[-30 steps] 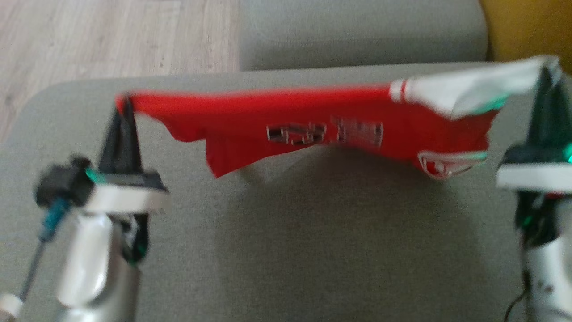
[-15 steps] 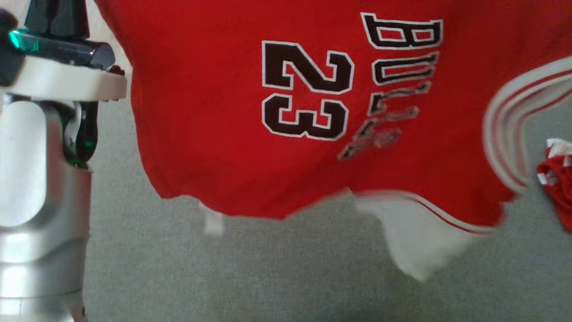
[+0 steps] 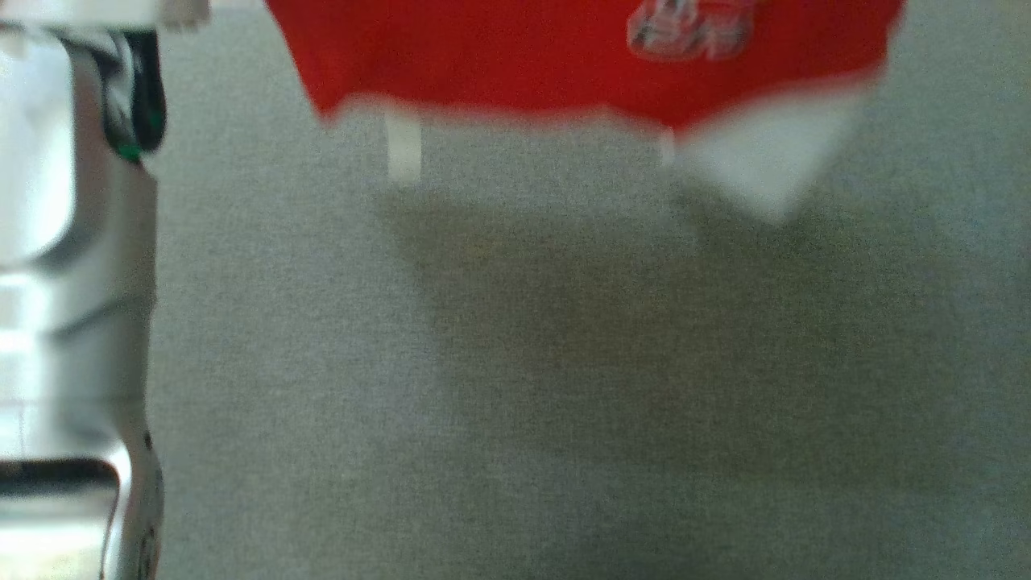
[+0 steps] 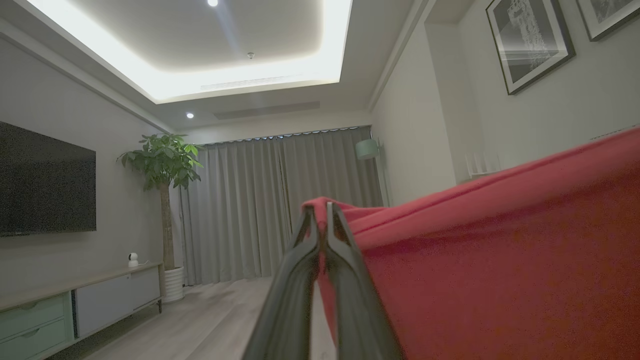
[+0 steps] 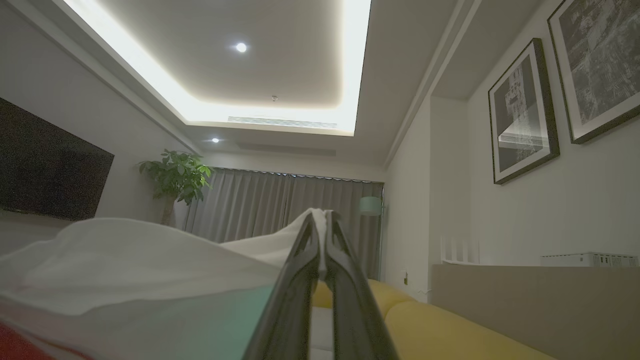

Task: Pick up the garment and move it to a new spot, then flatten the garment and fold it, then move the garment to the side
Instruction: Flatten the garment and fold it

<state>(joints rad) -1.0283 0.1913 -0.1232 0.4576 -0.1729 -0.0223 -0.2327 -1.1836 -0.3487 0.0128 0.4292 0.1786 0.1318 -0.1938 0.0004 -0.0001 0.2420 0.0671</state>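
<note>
Bright red soft fabric garment (image 3: 564, 64) with a white side panel hangs stretched between both arms. Long axis runs left-right, loose hem points down at the grey woven cushion (image 3: 564, 403), shadow under it. The white corner droops lowest, on the robot's right. The left pincer (image 4: 320, 215) is clamped tight on a red corner fold, and the right pincer (image 5: 320, 220) is clamped tight on the white edge. Glossy silver left forearm (image 3: 72, 282) stands beside it. Head view is blurred, so the print is unreadable.
</note>
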